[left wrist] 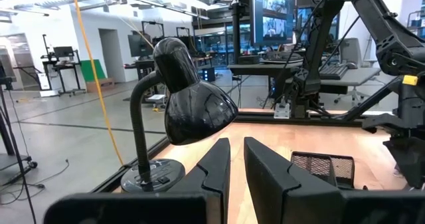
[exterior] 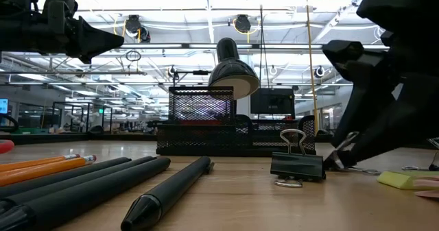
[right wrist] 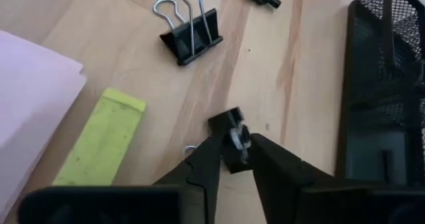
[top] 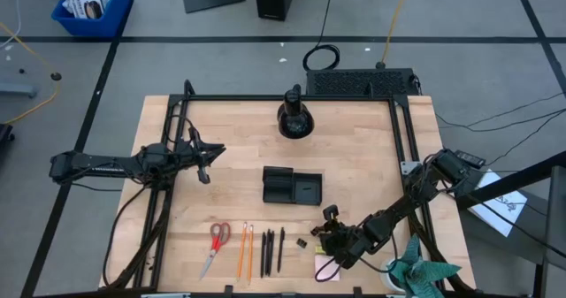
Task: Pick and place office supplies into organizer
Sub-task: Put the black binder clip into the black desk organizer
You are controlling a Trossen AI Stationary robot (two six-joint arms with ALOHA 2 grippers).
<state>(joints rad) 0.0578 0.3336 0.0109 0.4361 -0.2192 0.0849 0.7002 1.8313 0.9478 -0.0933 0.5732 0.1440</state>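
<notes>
My right gripper (top: pixel 325 232) is low over the table's near right part, shut on a small black clip (right wrist: pixel 230 136). A second black clip (right wrist: pixel 191 34) lies flat on the table just beyond it; it also shows in the low view (exterior: pixel 297 166). The yellow-green piece (right wrist: pixel 103 144) and the pink pad (right wrist: pixel 30 111) lie beside the gripper. The black organizer (top: pixel 292 185) stands mid-table. Red-handled scissors (top: pixel 217 243), two orange pencils (top: pixel 245 249) and four black pens (top: pixel 271 249) lie in a row near the front edge. My left gripper (top: pixel 210 159) hangs slightly open and empty at the table's left. My right gripper pinches the small clip's black body (right wrist: pixel 226 125) between its two fingertips (right wrist: pixel 211 154). The fingers slant down from the table's right. The clip sits at the fingers' free ends, close above the wood; whether it is clear of the table I cannot tell.
A black desk lamp (top: pixel 294 117) stands at the table's far middle, in front of my left gripper in the left wrist view (left wrist: pixel 186 104). The organizer's mesh wall (right wrist: pixel 385 84) is close beside my right gripper. Bare wood lies between the organizer and the row of supplies.
</notes>
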